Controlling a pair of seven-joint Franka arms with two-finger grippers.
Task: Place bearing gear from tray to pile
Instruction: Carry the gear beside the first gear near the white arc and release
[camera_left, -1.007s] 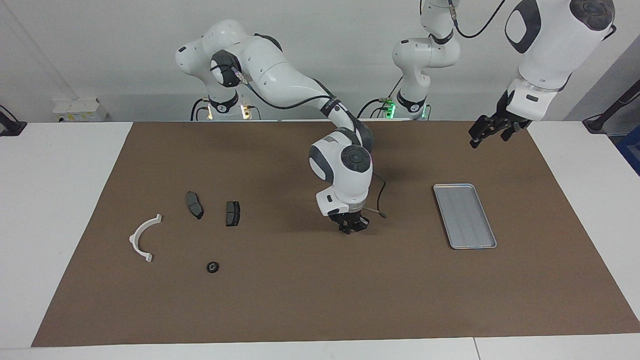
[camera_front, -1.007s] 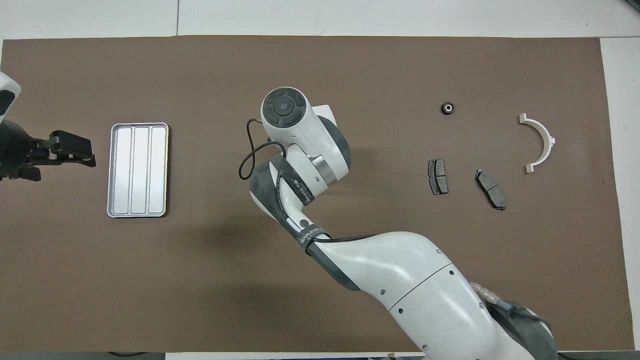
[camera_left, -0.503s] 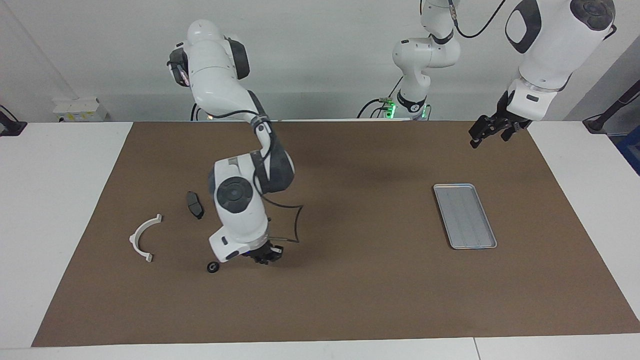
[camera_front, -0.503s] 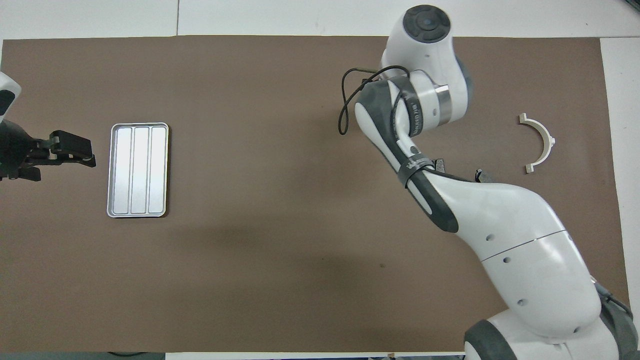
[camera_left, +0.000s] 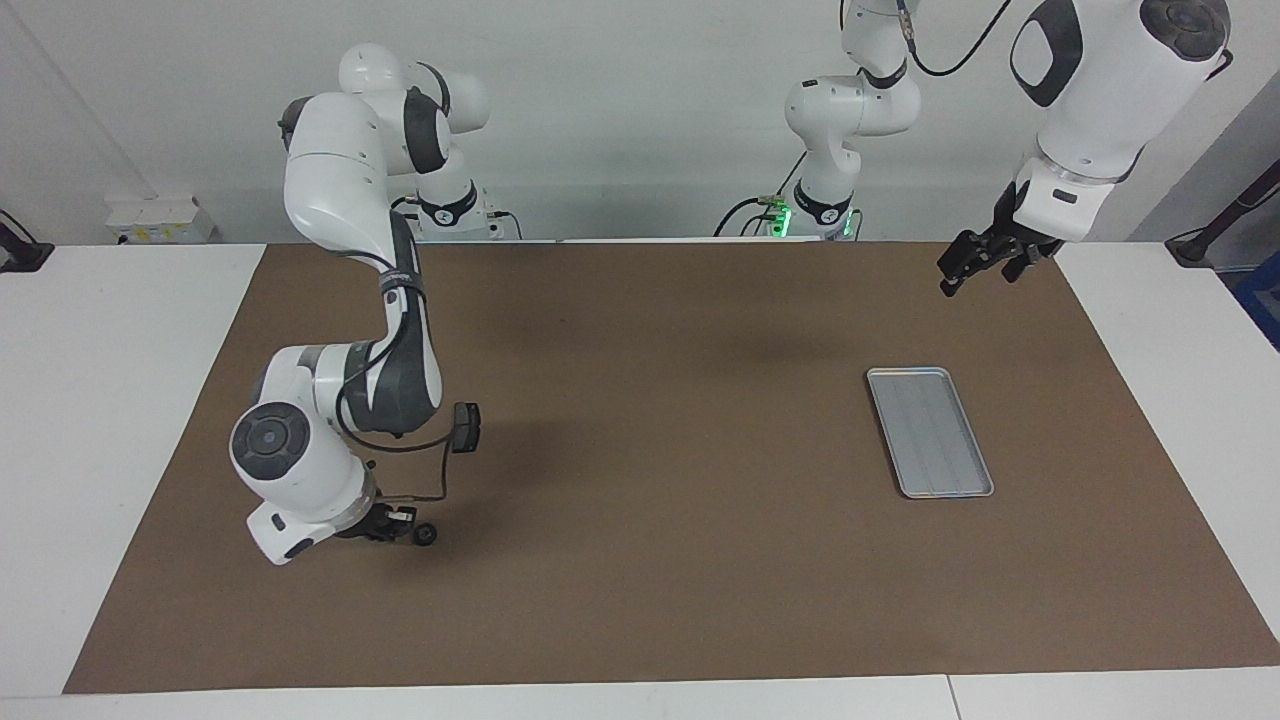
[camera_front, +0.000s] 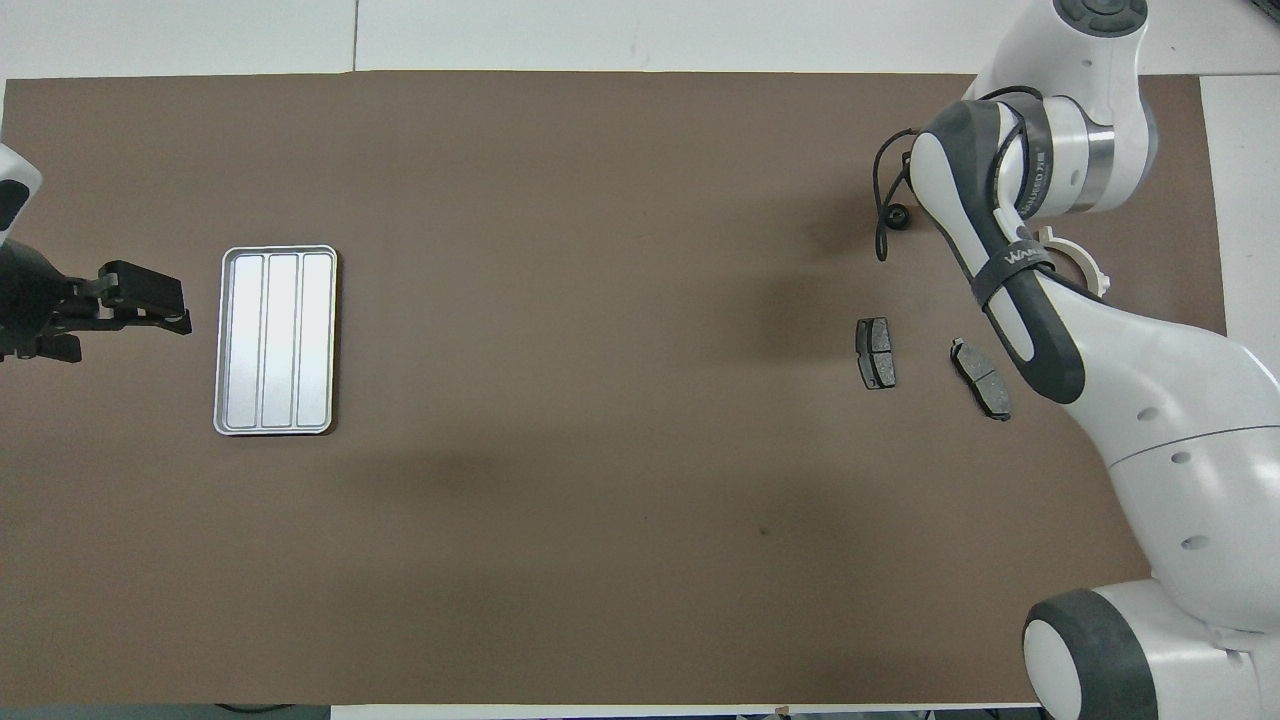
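Observation:
The bearing gear, a small black ring, lies on the brown mat, farther from the robots than the brake pads; the overhead view shows the bearing gear too. My right gripper is low over the mat right beside it, mostly closed, with nothing seen in it. The pile's brake pads lie close by. The right arm partly covers the white half-ring bracket. The silver tray sits bare toward the left arm's end. My left gripper waits open in the air, beside the tray in the overhead view.
The brown mat covers most of the white table. The right arm's wrist and forearm hang over the pile area, hiding one brake pad and the bracket in the facing view. A loose black cable hangs from the wrist.
The right arm has swung from the middle of the mat toward its own end and now sits beside the bearing gear. Bearing gear, tray and left arm have not moved.

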